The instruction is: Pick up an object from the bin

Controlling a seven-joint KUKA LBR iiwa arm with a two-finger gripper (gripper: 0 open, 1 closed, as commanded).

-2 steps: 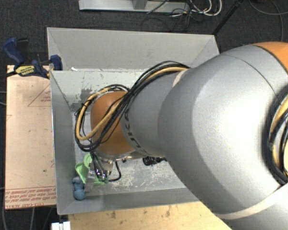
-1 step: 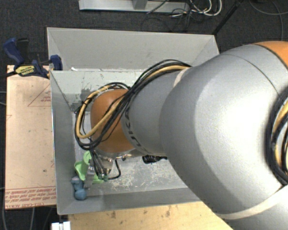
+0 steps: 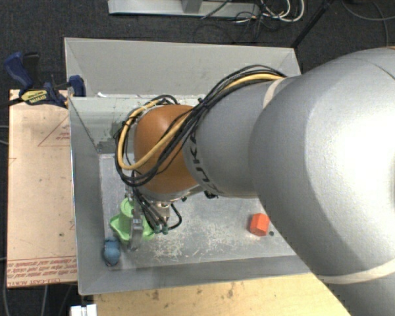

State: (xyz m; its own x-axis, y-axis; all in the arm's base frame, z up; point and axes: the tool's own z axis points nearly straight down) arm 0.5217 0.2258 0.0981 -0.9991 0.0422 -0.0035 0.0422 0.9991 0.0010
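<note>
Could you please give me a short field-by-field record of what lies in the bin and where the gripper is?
bin: grey metal, arm reaching in from the right
gripper: low at lower left, right against the green thing
green thing: light green, irregular, partly hidden by the gripper
blue thing: small, rounded, lower-left corner, next to the green thing
orange thing: small block, lower right, lying alone
grasp: cannot tell

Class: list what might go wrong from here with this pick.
The gripper sits over the green object, close to the bin's left wall; it may scrape or jam against the wall. The blue object lies just beside the green one, so it might get knocked or dragged along.
</note>
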